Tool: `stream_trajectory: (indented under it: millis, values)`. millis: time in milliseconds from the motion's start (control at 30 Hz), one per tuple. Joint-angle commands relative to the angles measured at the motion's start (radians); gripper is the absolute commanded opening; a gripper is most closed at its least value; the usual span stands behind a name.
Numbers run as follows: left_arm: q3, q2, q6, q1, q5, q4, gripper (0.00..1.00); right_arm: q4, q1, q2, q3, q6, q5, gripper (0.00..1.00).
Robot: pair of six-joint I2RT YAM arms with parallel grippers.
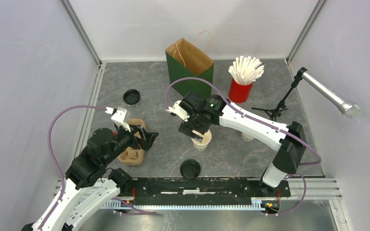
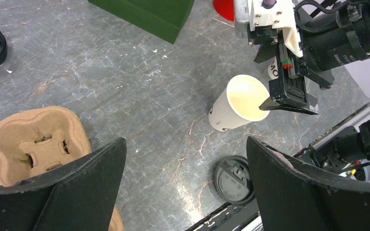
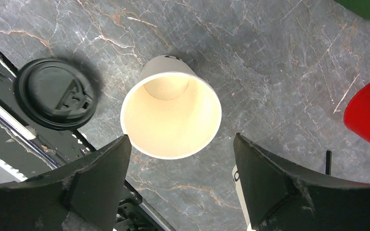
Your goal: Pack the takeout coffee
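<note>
An open white paper cup (image 1: 203,140), tan inside, stands upright on the table without a lid. It also shows in the left wrist view (image 2: 238,103) and the right wrist view (image 3: 171,115). My right gripper (image 1: 196,133) hovers just above its rim, open and empty (image 3: 180,183). A second white cup (image 1: 247,137) stands behind the right arm, mostly hidden. One black lid (image 1: 190,169) lies near the front rail, another (image 1: 131,96) at the back left. My left gripper (image 1: 147,138) is open and empty (image 2: 188,183) above the table beside the brown cup carrier (image 1: 132,155).
An open green paper bag (image 1: 189,67) stands at the back. A red cup of white straws (image 1: 241,89) stands to its right. A microphone on a small tripod (image 1: 274,111) stands at the right. The black front rail (image 1: 197,186) runs along the near edge.
</note>
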Motion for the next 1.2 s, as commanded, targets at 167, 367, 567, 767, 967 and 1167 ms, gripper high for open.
stream_trajectory:
  millis: [167, 367, 567, 767, 967, 1167]
  values:
    - [0.017, 0.023, 0.031, -0.002, -0.093, -0.017, 1.00, 0.185, 0.002, -0.155, -0.117, 0.082, -0.018, 0.77]
    - [-0.015, 0.110, -0.012, -0.002, 0.132, 0.018, 0.89, 0.412, 0.013, -0.417, -0.385, 0.234, 0.002, 0.74]
    - [-0.006, 0.401, -0.113, -0.028, 0.323, 0.003, 0.66, 0.647, 0.012, -0.724, -0.570, 0.304, 0.077, 0.78]
    - [-0.071, 0.501, -0.228, -0.209, 0.229, 0.139, 0.65, 0.780, 0.012, -0.942, -0.699, 0.293, 0.141, 0.92]
    - [-0.210, 0.658, -0.329, -0.360, 0.148, 0.358, 0.63, 0.803, 0.011, -1.066, -0.734, 0.244, 0.185, 0.98]
    - [-0.221, 0.777, -0.358, -0.460, 0.007, 0.430, 0.55, 0.798, 0.012, -1.125, -0.747, 0.221, 0.197, 0.98]
